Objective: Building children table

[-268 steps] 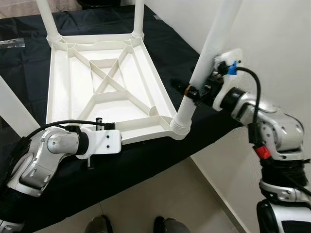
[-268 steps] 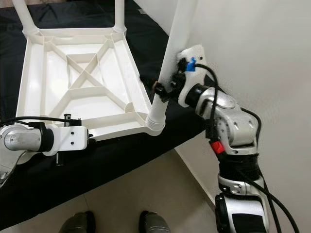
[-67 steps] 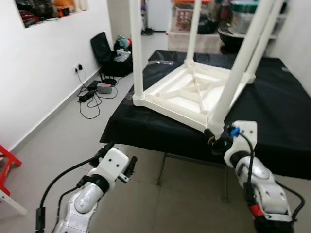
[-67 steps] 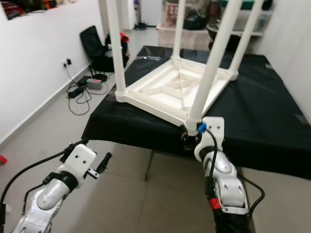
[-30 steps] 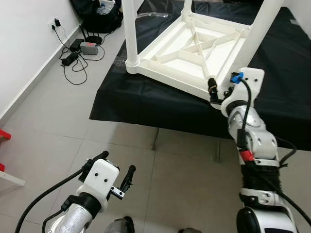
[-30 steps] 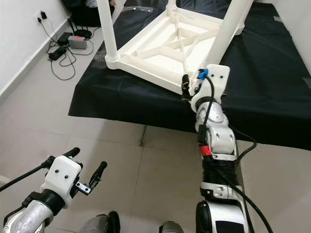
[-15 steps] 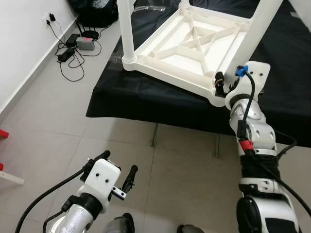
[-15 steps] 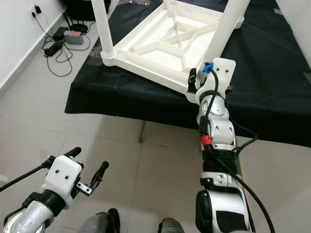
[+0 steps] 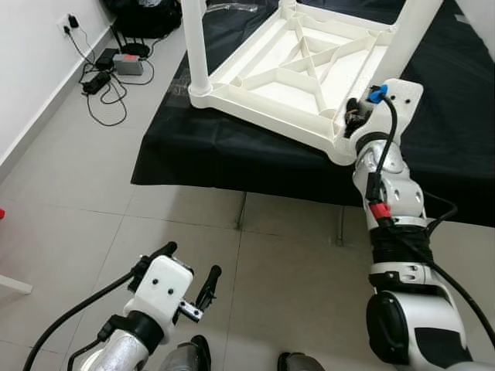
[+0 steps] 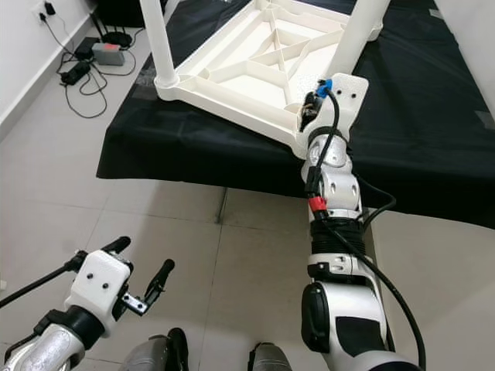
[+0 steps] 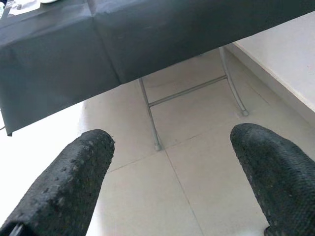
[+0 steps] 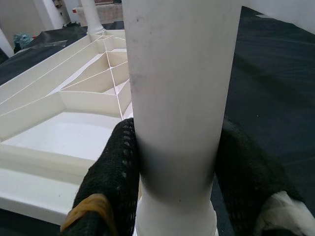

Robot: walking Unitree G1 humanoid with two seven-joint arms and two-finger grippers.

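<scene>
I see a black cloth (image 9: pixel 464 116) draped over a folding stand with thin metal legs (image 11: pixel 150 120), upper half of frame. Pale tiled floor (image 9: pixel 69 201) below. White wall (image 9: pixel 23 62) at upper left, with cables and a small grey box (image 9: pixel 128 65) along its base. Dark bag (image 9: pixel 147 11) at top edge, blurred.

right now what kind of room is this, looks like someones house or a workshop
Probably a room in a home used as a work space: a tiled floor, chargers and cables by the wall, and a folding table under a black cloth. On it lies an upturned white children's table, whose leg the right gripper grips.
</scene>
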